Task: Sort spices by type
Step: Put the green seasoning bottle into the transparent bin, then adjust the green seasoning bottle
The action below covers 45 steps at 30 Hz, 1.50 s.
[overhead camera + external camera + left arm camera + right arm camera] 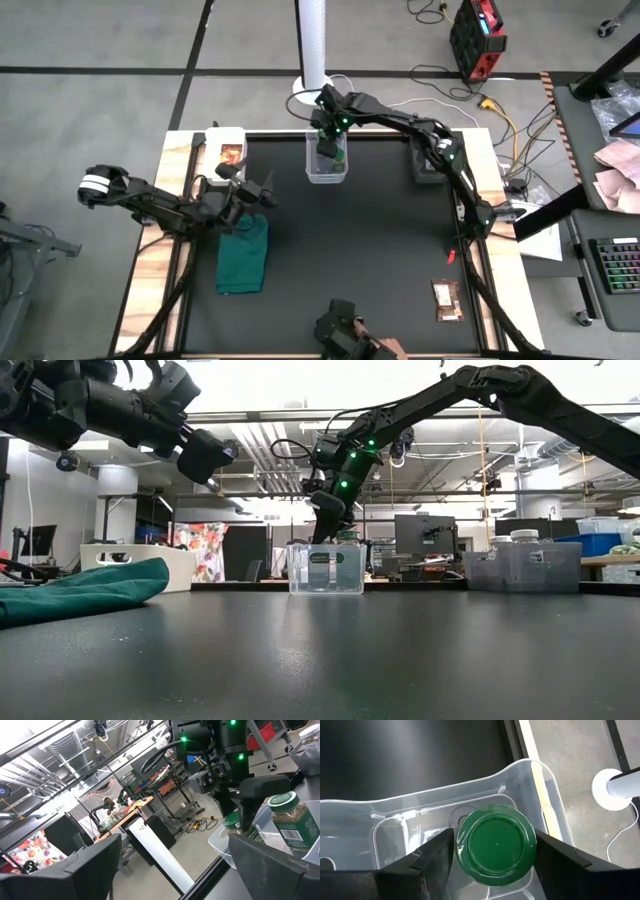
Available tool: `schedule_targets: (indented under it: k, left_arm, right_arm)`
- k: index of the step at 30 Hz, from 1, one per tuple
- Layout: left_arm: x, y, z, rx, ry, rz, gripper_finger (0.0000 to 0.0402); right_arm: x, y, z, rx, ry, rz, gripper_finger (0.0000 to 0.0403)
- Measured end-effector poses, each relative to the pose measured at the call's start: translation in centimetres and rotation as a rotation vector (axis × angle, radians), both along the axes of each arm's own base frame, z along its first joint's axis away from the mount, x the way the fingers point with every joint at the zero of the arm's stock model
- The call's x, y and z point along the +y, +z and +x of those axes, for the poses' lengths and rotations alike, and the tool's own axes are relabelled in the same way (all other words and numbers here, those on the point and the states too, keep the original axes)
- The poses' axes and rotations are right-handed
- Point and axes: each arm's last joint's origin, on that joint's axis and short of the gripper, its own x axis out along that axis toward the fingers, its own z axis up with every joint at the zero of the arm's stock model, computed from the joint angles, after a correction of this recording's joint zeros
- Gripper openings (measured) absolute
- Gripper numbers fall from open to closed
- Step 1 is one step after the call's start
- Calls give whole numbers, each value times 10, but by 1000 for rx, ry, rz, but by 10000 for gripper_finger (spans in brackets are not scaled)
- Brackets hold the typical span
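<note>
My right gripper (330, 145) reaches down into the clear plastic box (327, 172) at the table's far edge and is shut on a green-lidded jar (496, 842). A second green-lidded jar (287, 820) stands upright in the same box beside it. One orange-brown packet (231, 155) lies in a white tray at the far left corner, the other (447, 298) flat on the table near the right edge. Two white-lidded clear jars (525, 538) stand in a clear bin on the far right. My left gripper (262, 190) hovers open above the table's left side, holding nothing. My right gripper pinches the green-lidded jar between its two fingers (437, 851), one on each side at the rim of the green lid (465, 842). The fingers come from above, pointing down. The jar is upright inside the box. Whether its bottom rests on the box floor is hidden.
A dark green cloth (243, 255) lies crumpled on the table's left side, below my left gripper. A white post (312, 45) rises just behind the box. The black table top (360, 250) is bare in the middle. A dark device (345, 338) sits at the near edge.
</note>
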Motion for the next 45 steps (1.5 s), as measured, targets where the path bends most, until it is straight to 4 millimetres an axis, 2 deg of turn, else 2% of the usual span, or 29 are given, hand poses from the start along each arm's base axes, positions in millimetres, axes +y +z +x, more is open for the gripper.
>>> schedule_targets:
  k: [11, 25, 33, 39, 45]
  left_arm:
    - [0, 0, 0, 5, 0, 1, 351]
    - [0, -1, 0, 7, 0, 1, 351]
    - [0, -1, 0, 7, 0, 1, 351]
    - [0, 0, 0, 1, -3, -1, 351]
    - [-6, 1, 5, -62, -193, -5, 351]
  right_arm:
    - [-1, 3, 2, -23, 0, -16, 225]
    - [-1, 8, 1, -22, 3, -21, 257]
    - [1, 31, -3, 4, -45, -27, 261]
    - [7, 53, -13, 45, -172, 72, 248]
    - [31, 61, -22, 165, -213, 177, 235]
